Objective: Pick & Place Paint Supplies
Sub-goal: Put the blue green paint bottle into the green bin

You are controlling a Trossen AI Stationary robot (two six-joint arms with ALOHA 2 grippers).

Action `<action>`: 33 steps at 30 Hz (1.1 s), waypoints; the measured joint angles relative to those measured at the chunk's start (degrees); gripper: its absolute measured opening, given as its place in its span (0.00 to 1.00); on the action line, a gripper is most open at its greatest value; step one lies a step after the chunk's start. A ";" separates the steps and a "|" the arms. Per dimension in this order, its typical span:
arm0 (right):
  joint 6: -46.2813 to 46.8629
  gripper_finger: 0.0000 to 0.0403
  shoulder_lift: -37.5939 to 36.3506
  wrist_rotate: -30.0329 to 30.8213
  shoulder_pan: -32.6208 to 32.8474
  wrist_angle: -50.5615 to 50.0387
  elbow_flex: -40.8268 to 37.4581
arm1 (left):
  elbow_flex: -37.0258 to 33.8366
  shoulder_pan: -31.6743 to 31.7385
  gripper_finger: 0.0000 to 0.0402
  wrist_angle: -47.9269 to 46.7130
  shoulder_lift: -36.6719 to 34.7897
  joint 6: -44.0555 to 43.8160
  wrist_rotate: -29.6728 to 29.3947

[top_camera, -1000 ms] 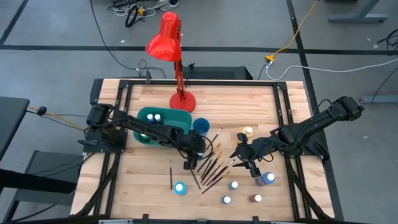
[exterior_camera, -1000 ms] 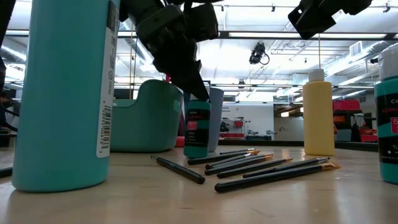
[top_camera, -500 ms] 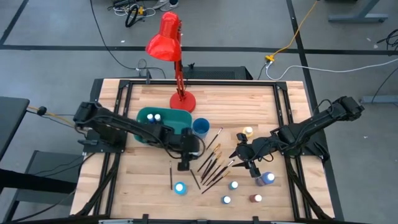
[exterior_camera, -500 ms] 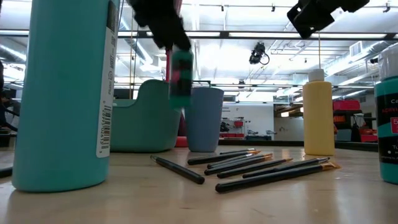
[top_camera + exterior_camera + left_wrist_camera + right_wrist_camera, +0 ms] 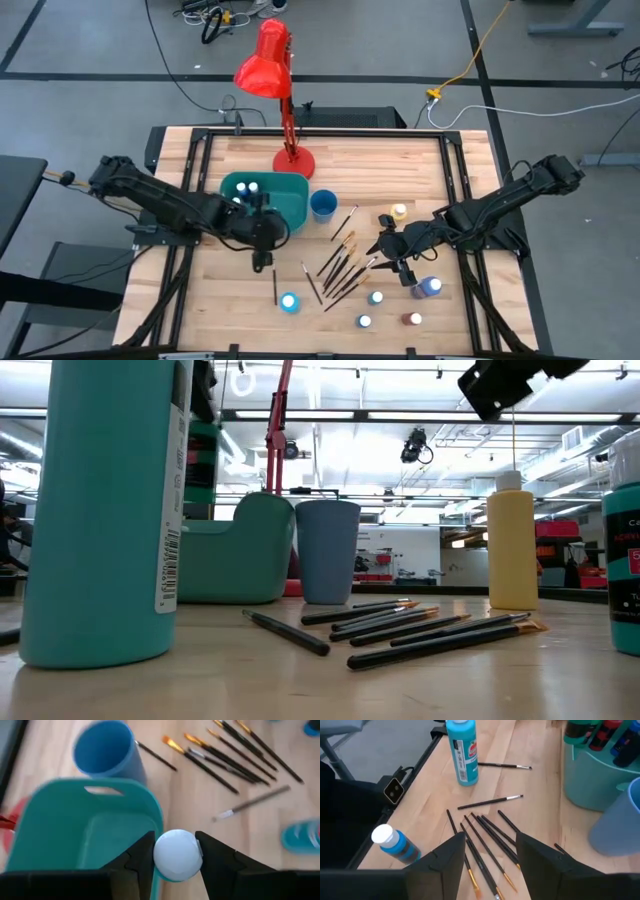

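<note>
Left arm: reaches in from the counter's (image 5: 240,300) left edge, links folded low and running rightward. The left gripper (image 5: 262,228) sits at the near right corner of the teal bin (image 5: 290,190). In the left wrist view the fingers (image 5: 141,857) are clamped on a white-capped paint bottle (image 5: 177,855), cap squeezed between both pads, bottle hanging over the bin's rim. In the low view the bottle (image 5: 203,465) is off the counter, mostly hidden behind a large teal bottle (image 5: 105,510) close to the lens.

Right arm: comes in from the right edge, elbow high, forearm angled down and leftward. The right gripper (image 5: 392,247) hovers over the counter right of the brush cluster (image 5: 340,262), between the yellow bottle (image 5: 399,213) and a blue bottle (image 5: 431,288). Jaws spread wide, nothing between them; the wrist view looks past them onto the brushes (image 5: 485,840).

Supplies:
- Several bottles already standing in the bin (image 5: 248,187).
- Brushes fanned in front of the blue cup (image 5: 323,204); one brush (image 5: 274,285) lies apart to the left, beside the teal bottle (image 5: 290,302).
- Three more small bottles near the front edge (image 5: 364,322), (image 5: 376,298), (image 5: 414,319).
- Red desk lamp (image 5: 270,70) stands behind the bin.
</note>
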 joint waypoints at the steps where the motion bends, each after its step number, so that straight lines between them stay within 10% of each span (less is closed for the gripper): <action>1: -0.56 0.46 0.16 0.04 0.00 0.46 0.06 | -0.87 -0.02 0.33 0.98 -0.86 -0.01 0.91; 33: -4.26 0.46 0.11 -0.02 0.00 2.88 0.04 | -33.13 18.14 0.34 17.05 -15.91 -0.16 2.83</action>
